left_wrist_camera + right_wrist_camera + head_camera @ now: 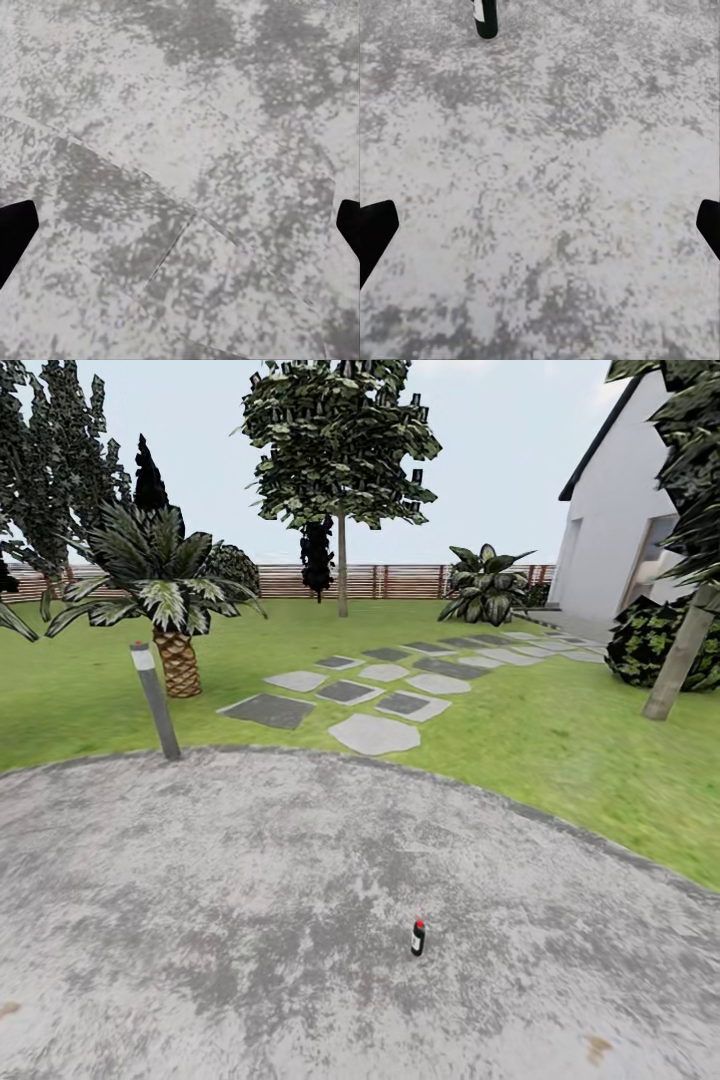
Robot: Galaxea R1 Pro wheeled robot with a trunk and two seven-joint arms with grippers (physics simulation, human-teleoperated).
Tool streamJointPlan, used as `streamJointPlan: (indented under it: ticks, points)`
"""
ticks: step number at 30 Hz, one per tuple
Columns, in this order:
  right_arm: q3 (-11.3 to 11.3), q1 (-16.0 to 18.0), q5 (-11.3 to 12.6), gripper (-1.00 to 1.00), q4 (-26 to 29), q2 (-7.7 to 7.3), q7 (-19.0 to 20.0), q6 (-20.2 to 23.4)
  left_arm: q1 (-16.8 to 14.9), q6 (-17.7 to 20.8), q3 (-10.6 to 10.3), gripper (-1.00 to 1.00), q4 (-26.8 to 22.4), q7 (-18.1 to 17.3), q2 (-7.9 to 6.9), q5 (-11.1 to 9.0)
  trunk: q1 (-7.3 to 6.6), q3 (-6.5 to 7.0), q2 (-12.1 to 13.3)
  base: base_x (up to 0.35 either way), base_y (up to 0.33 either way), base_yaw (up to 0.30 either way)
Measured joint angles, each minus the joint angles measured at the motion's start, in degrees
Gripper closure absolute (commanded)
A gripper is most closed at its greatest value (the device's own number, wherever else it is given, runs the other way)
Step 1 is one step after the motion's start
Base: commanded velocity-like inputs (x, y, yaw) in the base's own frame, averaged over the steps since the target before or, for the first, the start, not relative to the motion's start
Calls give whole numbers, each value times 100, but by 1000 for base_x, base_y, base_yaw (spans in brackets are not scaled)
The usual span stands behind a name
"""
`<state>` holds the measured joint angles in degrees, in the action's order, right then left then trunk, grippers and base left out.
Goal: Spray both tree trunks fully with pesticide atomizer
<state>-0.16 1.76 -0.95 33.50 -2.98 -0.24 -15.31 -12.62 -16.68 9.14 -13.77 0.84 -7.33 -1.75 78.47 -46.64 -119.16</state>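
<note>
Right claw [540, 225] spread wide, empty; left claw [180, 225] likewise, over bare paving [180, 112]. Pesticide atomizer [418, 937] stands upright on the paving, well ahead of the right claw. Risk: small, narrow bottle; an off-centre approach could topple it.

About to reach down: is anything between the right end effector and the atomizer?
Nothing visible. In the right wrist view, bare grey paving lies between the open end effector and the upright pesticide atomizer.
</note>
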Motion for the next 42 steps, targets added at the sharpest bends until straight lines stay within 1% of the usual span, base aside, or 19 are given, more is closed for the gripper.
streamJointPlan:
  ticks: [42]
  points:
    - [11,-1,-1,-100,7,-1,0,0,0,0,0,-100,0,-1,-5,0,0,0,0,308,168,0]
